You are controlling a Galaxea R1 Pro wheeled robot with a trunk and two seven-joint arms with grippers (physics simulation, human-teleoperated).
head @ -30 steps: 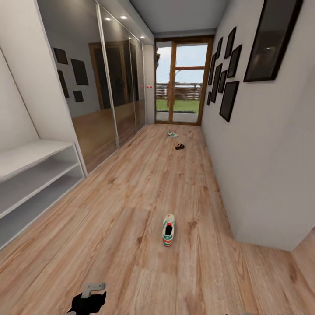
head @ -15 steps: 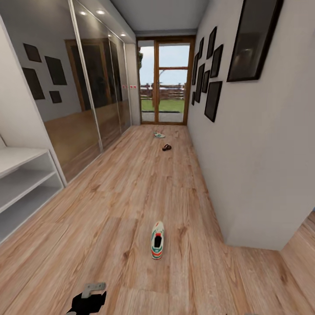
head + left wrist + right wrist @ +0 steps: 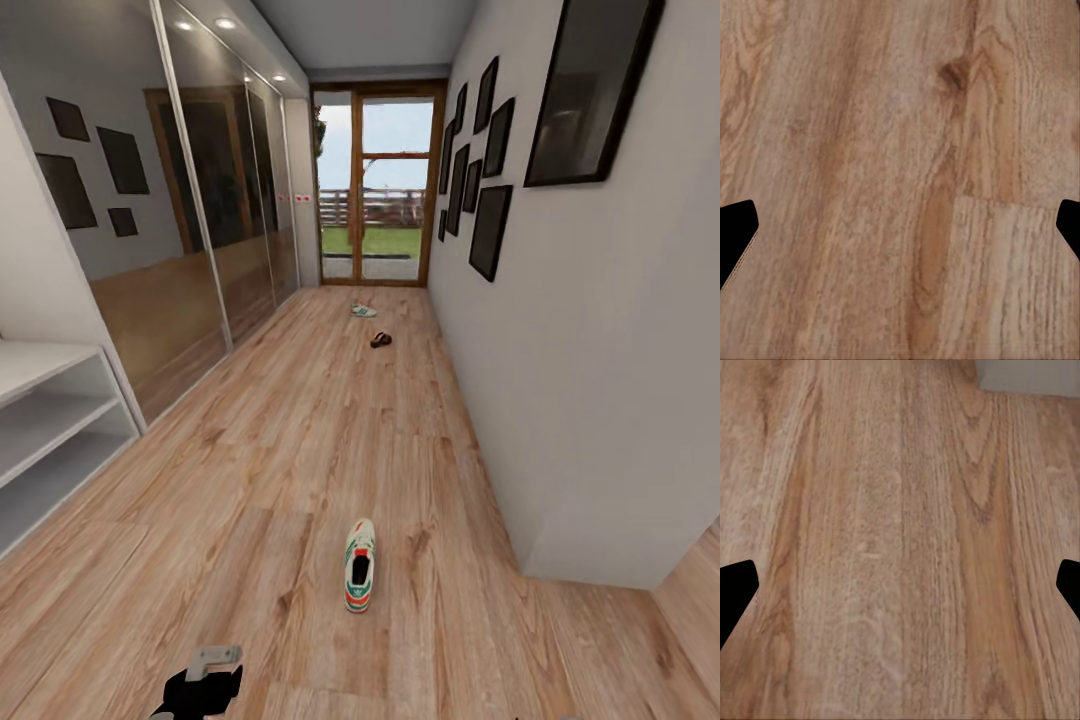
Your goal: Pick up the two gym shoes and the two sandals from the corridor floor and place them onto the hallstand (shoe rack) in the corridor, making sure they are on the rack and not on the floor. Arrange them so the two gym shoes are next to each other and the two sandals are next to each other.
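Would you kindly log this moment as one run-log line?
phase: approaching | near gym shoe: on floor | far gym shoe, sandal: floor near door | hallstand: no shoes visible | grippers: open, empty

The whole head view has turned and moved since a second ago, so the camera moved and not the things. The hallstand (image 3: 50,420) now sits further toward the left edge and less of it is seen. The near gym shoe (image 3: 359,578) appears lower and more to the left in the picture. The far gym shoe (image 3: 363,311) and the sandal (image 3: 381,340) also appear shifted left. In the last half second the shift is only small.
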